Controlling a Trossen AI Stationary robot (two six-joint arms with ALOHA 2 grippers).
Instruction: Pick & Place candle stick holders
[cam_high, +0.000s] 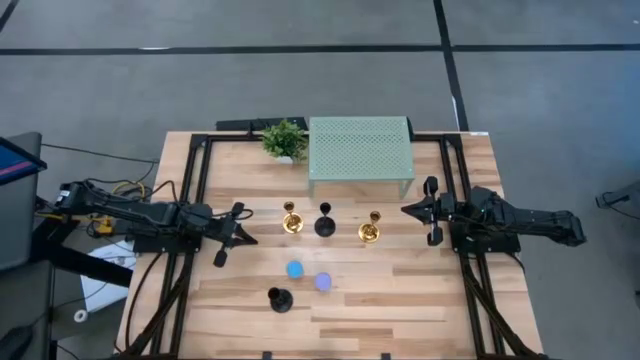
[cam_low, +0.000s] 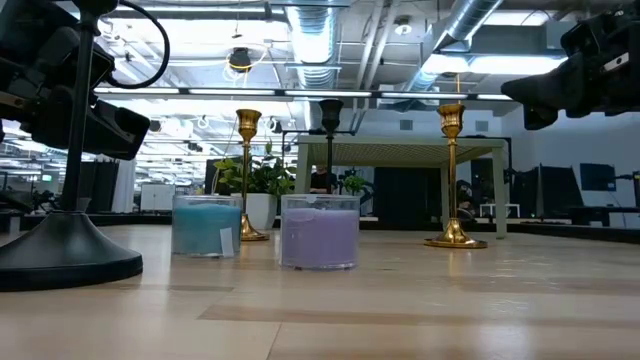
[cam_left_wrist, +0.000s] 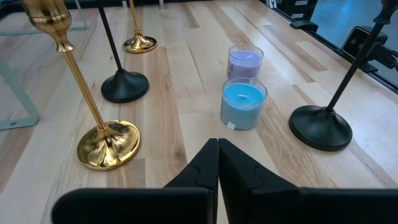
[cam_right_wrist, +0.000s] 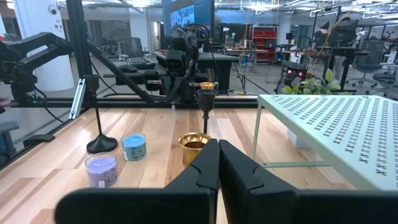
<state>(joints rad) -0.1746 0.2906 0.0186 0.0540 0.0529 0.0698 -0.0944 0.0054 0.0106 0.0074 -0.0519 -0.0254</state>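
Observation:
Six candle stick holders stand on their bases on the wooden table. Two gold stemmed ones flank a black stemmed one in a row mid-table. A low blue one, a low purple one and a second black stemmed one stand nearer the front. My left gripper is shut and empty, left of the row, pointing at it. My right gripper is shut and empty, right of the row; the nearest gold holder stands just beyond its fingertips.
A pale green perforated metal stand sits on its legs at the table's far edge, with a small leafy plant to its left. Black frame rails run along both table sides.

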